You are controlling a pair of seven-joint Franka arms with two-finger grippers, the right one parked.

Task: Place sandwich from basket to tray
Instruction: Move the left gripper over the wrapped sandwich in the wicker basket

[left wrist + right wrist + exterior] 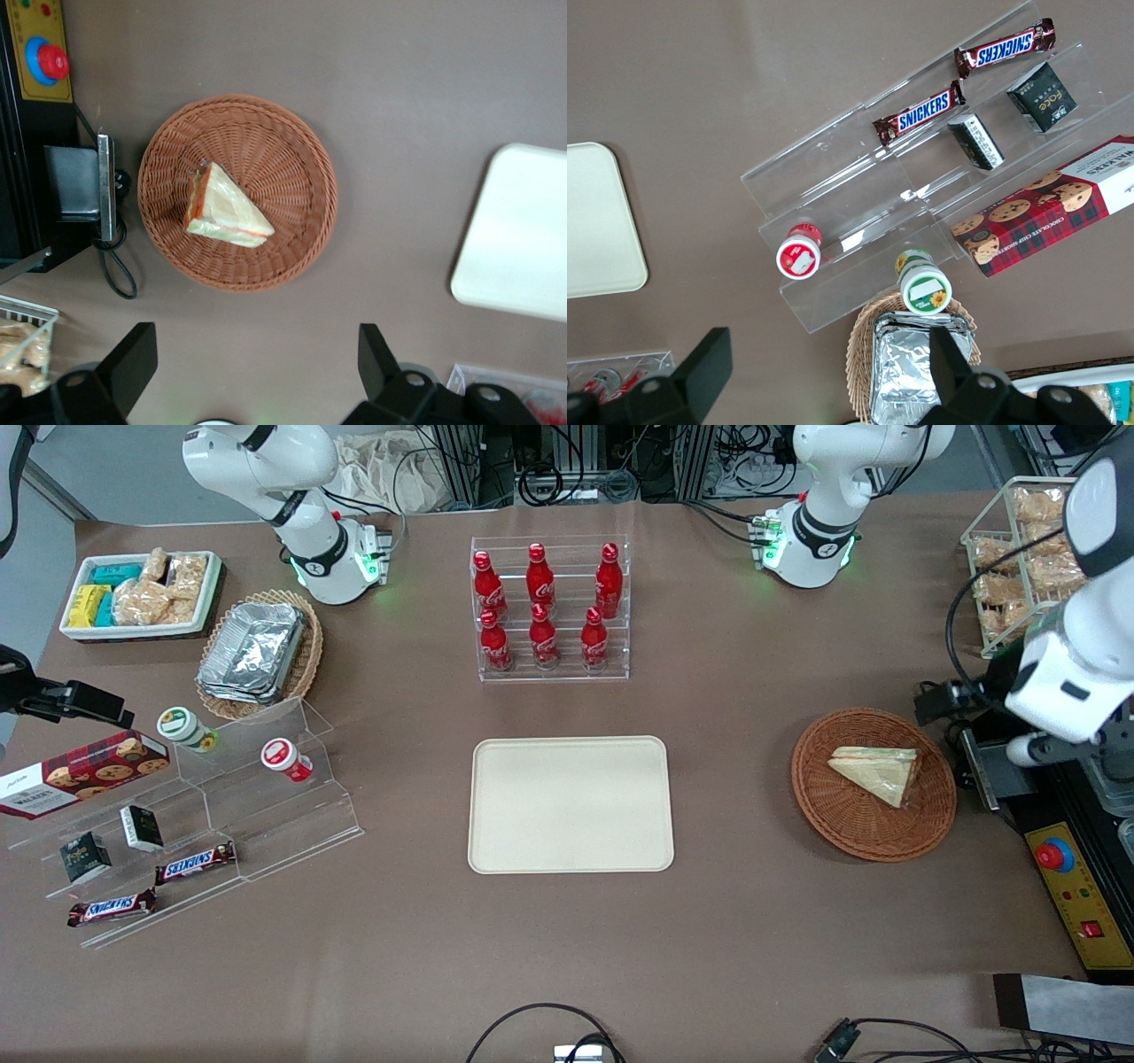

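Hand (pixel 257 372) of the working arm: open, fingers (pixel 133 359) spread wide, empty, poised high above the desk (pixel 726 921), beside the basket (pixel 842 824) rather than over it. Sandwich (pixel 877 772): lying flat in the basket, slightly off centre, one long cut edge showing orange-red filling, untouched. Basket: toward the working arm's end of the desk, well apart from the tray (pixel 567 841). Tray: bare, at mid-desk, nearer the front camera than the rack of red bottles (pixel 542 607).

Step in hand, as judged: approach and grasp. Suggested method: centre over the wedge before descending; turn the wrist so that the fingers close across the two long sides of the triangle, not over a corner; lower until the tips sit just above the wicker; close gently, since soft bread in slippery clear wrap likely deforms or slides. Lift straight up to clear the low rim, with care that the light basket does not ride up too.
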